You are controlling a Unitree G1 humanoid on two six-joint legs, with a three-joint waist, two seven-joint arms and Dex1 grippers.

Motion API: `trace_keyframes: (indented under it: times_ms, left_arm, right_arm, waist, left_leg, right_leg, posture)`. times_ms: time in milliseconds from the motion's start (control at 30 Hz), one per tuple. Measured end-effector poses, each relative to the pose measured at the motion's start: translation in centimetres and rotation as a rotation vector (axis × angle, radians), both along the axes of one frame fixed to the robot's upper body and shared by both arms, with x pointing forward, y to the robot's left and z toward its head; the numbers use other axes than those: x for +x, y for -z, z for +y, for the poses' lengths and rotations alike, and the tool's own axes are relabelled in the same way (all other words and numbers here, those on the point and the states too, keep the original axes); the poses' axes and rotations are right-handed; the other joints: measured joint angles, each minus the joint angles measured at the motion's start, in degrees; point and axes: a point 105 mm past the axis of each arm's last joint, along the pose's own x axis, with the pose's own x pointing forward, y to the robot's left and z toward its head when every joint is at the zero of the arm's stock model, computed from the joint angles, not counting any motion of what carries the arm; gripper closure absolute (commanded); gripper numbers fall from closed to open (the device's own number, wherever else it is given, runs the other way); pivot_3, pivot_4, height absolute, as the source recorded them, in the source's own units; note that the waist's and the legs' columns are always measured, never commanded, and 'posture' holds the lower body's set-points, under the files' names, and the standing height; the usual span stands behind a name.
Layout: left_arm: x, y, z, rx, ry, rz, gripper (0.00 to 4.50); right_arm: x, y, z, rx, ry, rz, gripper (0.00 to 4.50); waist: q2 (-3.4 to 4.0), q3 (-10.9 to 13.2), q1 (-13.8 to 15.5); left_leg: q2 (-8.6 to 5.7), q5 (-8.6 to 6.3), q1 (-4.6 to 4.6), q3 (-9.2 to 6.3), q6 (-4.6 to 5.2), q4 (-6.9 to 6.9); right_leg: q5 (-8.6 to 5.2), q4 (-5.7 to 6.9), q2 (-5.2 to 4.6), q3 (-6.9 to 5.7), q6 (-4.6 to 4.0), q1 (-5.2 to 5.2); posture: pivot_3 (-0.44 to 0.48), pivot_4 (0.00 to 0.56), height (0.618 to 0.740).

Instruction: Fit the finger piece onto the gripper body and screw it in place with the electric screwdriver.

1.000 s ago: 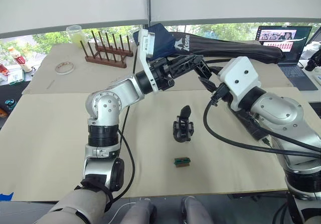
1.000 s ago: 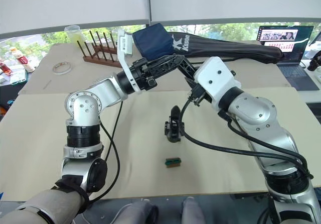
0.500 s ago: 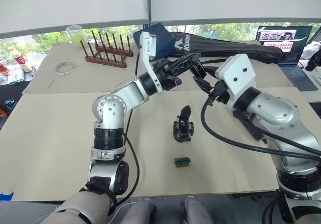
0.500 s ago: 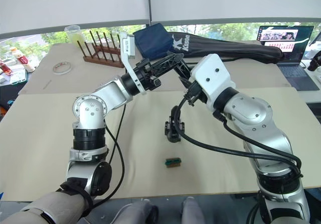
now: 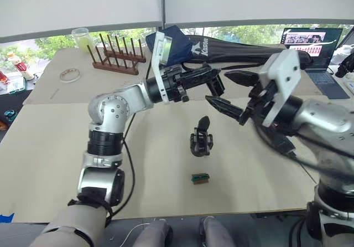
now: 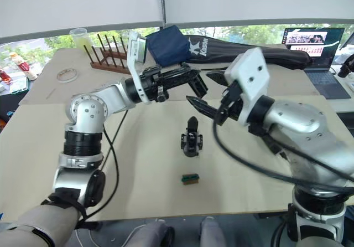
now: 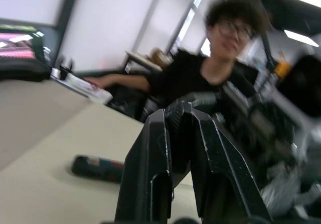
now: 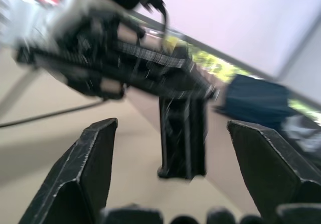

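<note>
Fingers of the left gripper [image 5: 213,82] are pressed together, and the right wrist view shows a dark blocky tip [image 8: 181,133] at their end; whether that is the finger piece or the gripper's own claw tips cannot be told. Fingers of the right gripper [image 5: 229,92] are spread wide and empty, its claws facing the left gripper's tip above the table [image 5: 55,147]. The gripper body [image 5: 202,139] stands upright mid-table, well below both grippers, one pointed finger up. A small green block [image 5: 200,178] lies nearer the robot. The left wrist view shows a dark cylinder with coloured marks [image 7: 98,168] lying on the table, probably the electric screwdriver. Judged step: pass or align the piece between the grippers. Keep the left grip firm, centre the right claws around the piece before pinching, then lower toward the body's free side. A blurred person [image 7: 220,68] sits beyond the table edge. The body's mounting face and screw holes are not discernible.
</note>
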Motion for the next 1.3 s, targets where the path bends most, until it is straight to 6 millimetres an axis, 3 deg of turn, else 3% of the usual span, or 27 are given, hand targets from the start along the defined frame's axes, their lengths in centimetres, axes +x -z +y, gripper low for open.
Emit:
trace_keyframes:
  times_ms: [100, 233, 467, 833, 1300]
  left_arm:
    - [-1.2, 0.2, 0.5, 0.085, 0.135, -0.043, 4.44]
    - [-1.4, -0.1, 0.2, 0.124, 0.217, -0.063, 4.44]
    - [-0.9, 0.0, 0.1, 0.143, 0.245, -0.056, 4.44]
    - [-1.3, -0.3, 0.0, 0.139, 0.285, -0.071, 4.44]
    - [-1.3, -0.3, 0.3, 0.145, 0.282, -0.078, 4.44]
  right_arm:
    - [-1.0, -0.4, -0.5, 0.009, -0.121, 0.17, 0.58]
    - [-1.1, 0.9, -0.5, 0.03, -0.199, 0.364, 0.58]
    - [-0.8, 1.5, 0.4, -0.004, -0.246, 0.447, 0.58]
    - [-0.1, 1.6, 1.0, -0.03, -0.251, 0.45, 4.1]
    - [0.1, 1.5, 1.4, -0.055, -0.273, 0.413, 4.1]
  waist:
    - [0.0, 0.0, 0.13]
    - [0.0, 0.0, 0.29]
    - [0.0, 0.0, -0.03]
    - [0.0, 0.0, -0.12]
    - [0.0, 0.0, -0.26]
  left_leg:
    - [0.0, -0.01, 0.0, -0.06, 0.01, -0.03]
    - [-0.01, -0.01, -0.02, -0.06, 0.02, -0.03]
    - [0.01, -0.01, -0.08, -0.05, 0.02, -0.03]
    - [-0.01, -0.01, -0.16, -0.05, 0.02, 0.0]
    - [0.0, -0.01, -0.17, -0.05, 0.02, 0.0]
  right_leg:
    - [0.0, -0.04, -0.09, 0.01, -0.01, 0.05]
    - [0.0, -0.07, -0.23, 0.08, -0.01, 0.07]
    - [0.0, -0.02, -0.23, 0.09, 0.0, -0.03]
    - [0.0, -0.01, -0.25, 0.09, 0.0, -0.11]
    - [0.0, 0.02, -0.24, 0.08, 0.0, -0.13]
  posture:
    - [0.0, 0.15, 0.74]
    - [0.0, 0.15, 0.74]
    - [0.0, 0.15, 0.74]
    - [0.0, 0.15, 0.74]
    - [0.0, 0.15, 0.74]
